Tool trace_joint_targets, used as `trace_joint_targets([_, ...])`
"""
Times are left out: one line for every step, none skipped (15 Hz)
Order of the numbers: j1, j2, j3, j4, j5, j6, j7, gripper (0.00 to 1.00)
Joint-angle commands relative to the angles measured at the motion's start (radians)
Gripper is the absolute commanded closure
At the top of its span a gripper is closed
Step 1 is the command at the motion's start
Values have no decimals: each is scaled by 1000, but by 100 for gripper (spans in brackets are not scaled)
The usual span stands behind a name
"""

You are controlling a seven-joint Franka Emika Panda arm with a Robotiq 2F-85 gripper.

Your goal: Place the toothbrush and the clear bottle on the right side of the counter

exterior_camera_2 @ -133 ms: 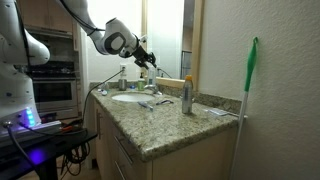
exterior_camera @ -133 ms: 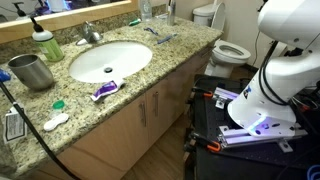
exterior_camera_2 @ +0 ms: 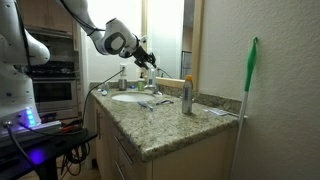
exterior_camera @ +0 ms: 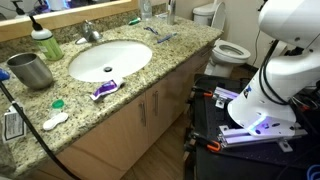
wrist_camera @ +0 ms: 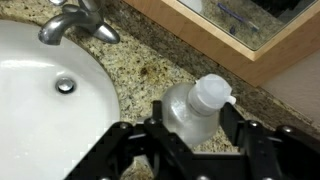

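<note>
1. Risk: the clear bottle (wrist_camera: 190, 112) looked light & thin-walled. If one finger touched before the other, it'd prob. tip or skid across the counter (wrist_camera: 135, 85) toward the sink (wrist_camera: 40, 110).
2. Risk: the grip sat high, near the shoulder below the white cap. The body tapers there, so a squeeze could've popped the bottle down & out. Too much force would dent the plastic.
3. Risk: the bottle stood right by the wooden mirror frame (wrist_camera: 230, 50), w/ little room behind it. A finger could've caught the frame or wall on lift-off.
4. Risk: the tap (wrist_camera: 75, 22) was near. A low carry along the counter might've clipped it, so lift clear first.
5. Bottle vs fingers: in the wrist view the bottle stood upright on the granite behind the sink. It was between the two black fingers (wrist_camera: 245, 140), roughly centred in the gripper (wrist_camera: 190, 128), w/ cap poking past the tips.
6. Finger state: they flanked the bottle closely on both sides. Couldn't tell if the pads were pressing its walls or just short of them.
7. What looked like the toothbrush (exterior_camera: 160, 34) lay on the counter in an exterior view, apart from the gripper, so that half wasn't done.
</note>
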Motion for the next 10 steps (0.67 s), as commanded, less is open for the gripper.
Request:
trace_joint_targets([195, -200, -168, 16, 200, 76, -41, 65])
trace_joint_targets([193, -200, -180, 19, 200, 87, -40, 65])
trace_joint_targets([193, -200, -184, 13, 200, 74, -40, 65])
trace_joint_targets([196, -200, -176, 6, 200, 39, -41, 65])
trace_joint_targets([200, -180, -151, -13, 200, -9, -53, 65])
trace_joint_targets([201, -145, -143, -17, 200, -29, -78, 65])
trace_joint_targets([200, -143, -142, -26, 200, -22, -90, 65])
trace_joint_targets([197, -151, -141, -33, 200, -12, -93, 65])
trace_joint_targets([191, -132, -129, -37, 200, -23, -100, 65])
trace_joint_targets([186, -138, -120, -38, 200, -26, -87, 65])
